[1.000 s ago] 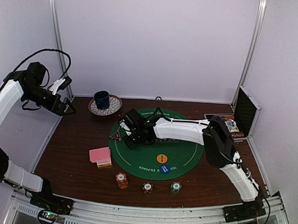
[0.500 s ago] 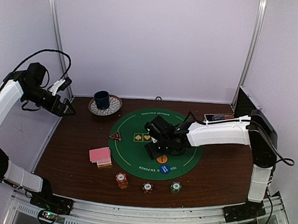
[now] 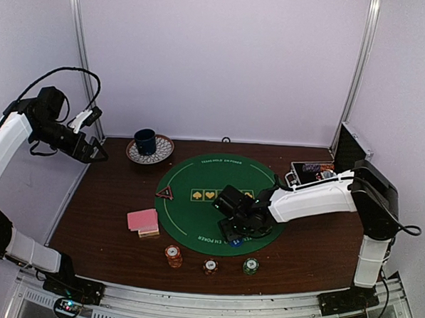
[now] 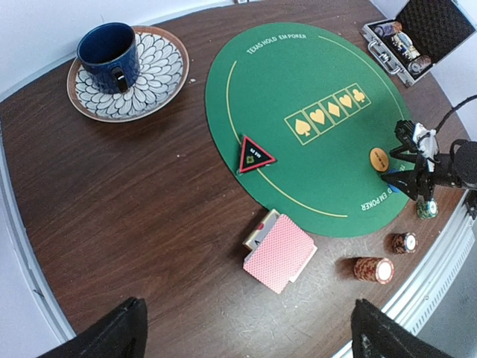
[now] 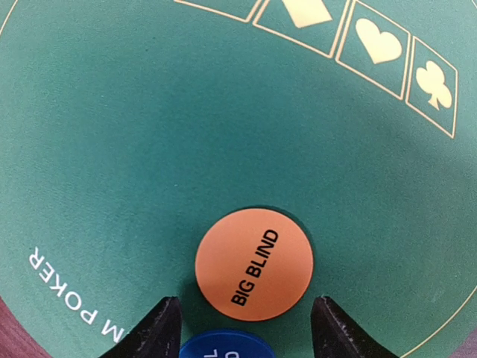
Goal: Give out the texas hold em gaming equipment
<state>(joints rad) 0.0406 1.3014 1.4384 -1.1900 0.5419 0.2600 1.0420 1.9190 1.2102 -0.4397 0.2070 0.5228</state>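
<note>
**Right wrist view: fingers astride the orange button**

Right gripper (image 5: 244, 328) is spread, one fingertip on either side of the orange button (image 5: 253, 265), with nothing pinched. The blue button (image 5: 223, 344) lies just beside it on the near side, and both sit towards the near edge of the mat (image 5: 112, 149).

Step in hand, as judged: taking up the orange button to set it at a player's place. The next move calls for lowering until the tips flank the thin disc's rim, then closing without catching the blue button.

Outward, the marker (image 3: 166, 193) lies at the mat's left edge, the cards (image 3: 143, 220) left of the mat, and the chips (image 3: 173, 255) in a row near of it. Left gripper (image 4: 246, 335) is raised at the far left, spread and empty.
</note>
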